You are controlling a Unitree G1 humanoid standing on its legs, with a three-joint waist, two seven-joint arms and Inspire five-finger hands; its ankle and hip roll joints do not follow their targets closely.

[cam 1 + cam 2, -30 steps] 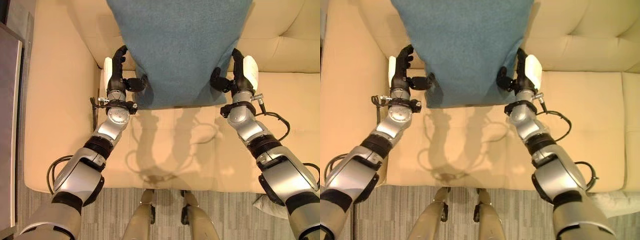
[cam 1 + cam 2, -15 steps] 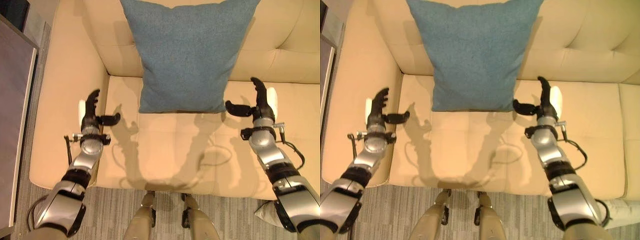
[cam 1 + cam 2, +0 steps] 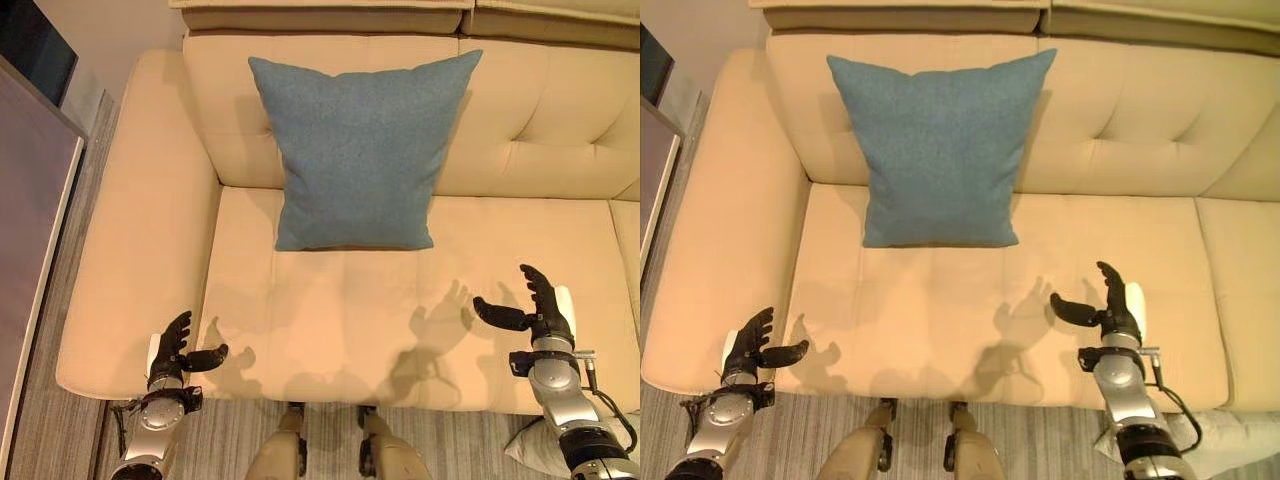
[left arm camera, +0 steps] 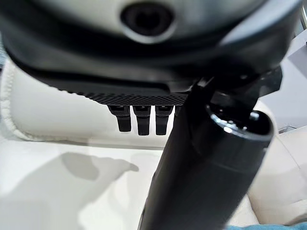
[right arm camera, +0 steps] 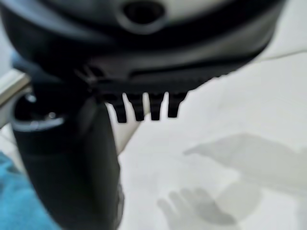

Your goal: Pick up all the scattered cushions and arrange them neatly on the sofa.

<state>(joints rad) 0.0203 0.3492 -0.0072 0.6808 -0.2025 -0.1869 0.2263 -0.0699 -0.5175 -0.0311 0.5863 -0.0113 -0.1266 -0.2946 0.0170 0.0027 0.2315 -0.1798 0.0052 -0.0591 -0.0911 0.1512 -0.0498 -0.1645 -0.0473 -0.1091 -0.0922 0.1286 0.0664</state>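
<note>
Upright, blue cushion (image 3: pixel 358 150) on sofa (image 3: pixel 150 250).

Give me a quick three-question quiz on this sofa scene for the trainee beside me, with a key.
1. True or false: the blue cushion stands on the sofa seat, leaning against the backrest.
2. Which hand holds the blue cushion? A) left hand B) right hand C) neither
3. Fill in: a pale cushion lies on the ______ by the robot's right arm, off the sofa.

Key:
1. True. Its lower edge sits on the seat, and its top rests on the backrest.
2. C. Both hands are open and hover apart from it, over the front of the seat.
3. Floor. So one cushion is not yet on the sofa.
</note>
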